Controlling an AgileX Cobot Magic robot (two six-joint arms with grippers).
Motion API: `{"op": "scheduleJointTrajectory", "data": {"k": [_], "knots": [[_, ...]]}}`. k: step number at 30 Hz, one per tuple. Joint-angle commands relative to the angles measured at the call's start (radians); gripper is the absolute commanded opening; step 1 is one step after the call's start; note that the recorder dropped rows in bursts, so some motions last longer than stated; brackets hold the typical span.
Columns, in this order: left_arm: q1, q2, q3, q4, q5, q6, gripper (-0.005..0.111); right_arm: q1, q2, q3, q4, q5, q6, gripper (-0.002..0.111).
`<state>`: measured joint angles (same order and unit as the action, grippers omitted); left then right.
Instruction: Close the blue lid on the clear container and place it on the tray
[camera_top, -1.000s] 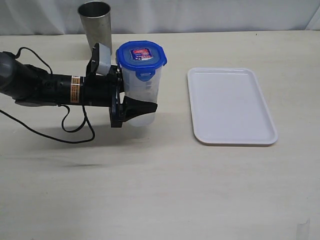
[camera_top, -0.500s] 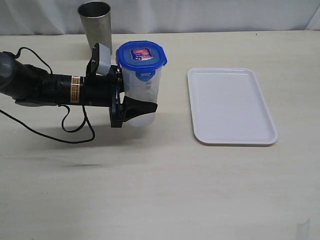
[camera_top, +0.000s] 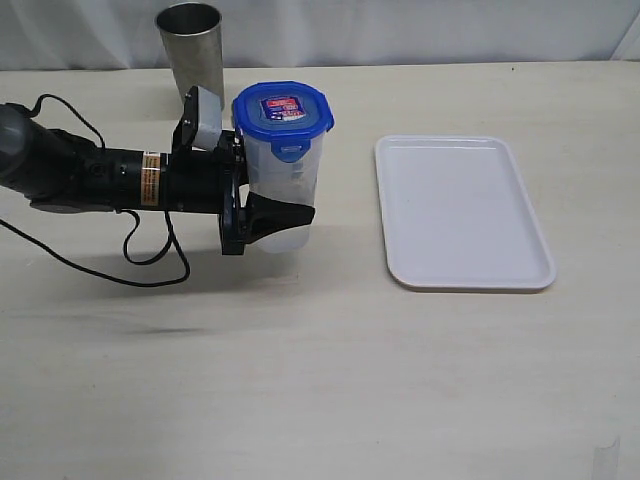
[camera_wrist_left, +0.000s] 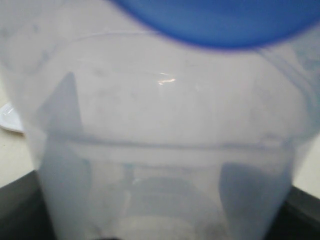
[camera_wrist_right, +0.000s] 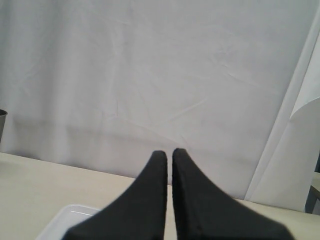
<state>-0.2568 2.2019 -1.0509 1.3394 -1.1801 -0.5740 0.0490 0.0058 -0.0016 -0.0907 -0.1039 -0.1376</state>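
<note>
The clear container (camera_top: 300, 170) is held upright in the air left of the middle of the table, with the blue lid (camera_top: 283, 108) seated on its top, sticker upward. My left gripper (camera_top: 285, 195) reaches in from the left and is shut on the container's lower body; one black finger (camera_top: 285, 213) shows in front, the other is hidden behind. In the left wrist view the container (camera_wrist_left: 165, 150) fills the frame under the lid (camera_wrist_left: 225, 22). The white tray (camera_top: 465, 212) lies to the right, apart from the container. My right gripper (camera_wrist_right: 169, 155) is shut on nothing, raised and facing the backdrop.
A grey steel cup (camera_top: 191, 45) stands just behind the left arm. A black cable (camera_top: 150, 262) loops on the table under that arm. A corner of the tray (camera_wrist_right: 65, 220) shows below the right gripper.
</note>
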Motion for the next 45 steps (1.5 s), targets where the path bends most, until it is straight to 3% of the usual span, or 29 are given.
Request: {"op": "scheduleJointTrajectory", "data": {"k": [1,11,25,45], "knots": [[0.001,-0.018,-0.002,-0.01,-0.041,-0.006,0.0,-0.005,-0.006,0.002,-0.006,0.005,0.002,0.004],[0.001,-0.018,-0.002,-0.007,-0.041,-0.006,0.0,-0.003,-0.006,0.002,-0.006,0.074,0.002,0.004],[0.001,-0.018,-0.002,-0.007,-0.041,-0.006,0.0,-0.003,-0.006,0.002,-0.004,0.458,0.002,0.004],[0.001,-0.018,-0.002,0.006,-0.041,-0.006,0.0,-0.003,-0.006,0.002,-0.004,0.454,0.002,0.004]]}}
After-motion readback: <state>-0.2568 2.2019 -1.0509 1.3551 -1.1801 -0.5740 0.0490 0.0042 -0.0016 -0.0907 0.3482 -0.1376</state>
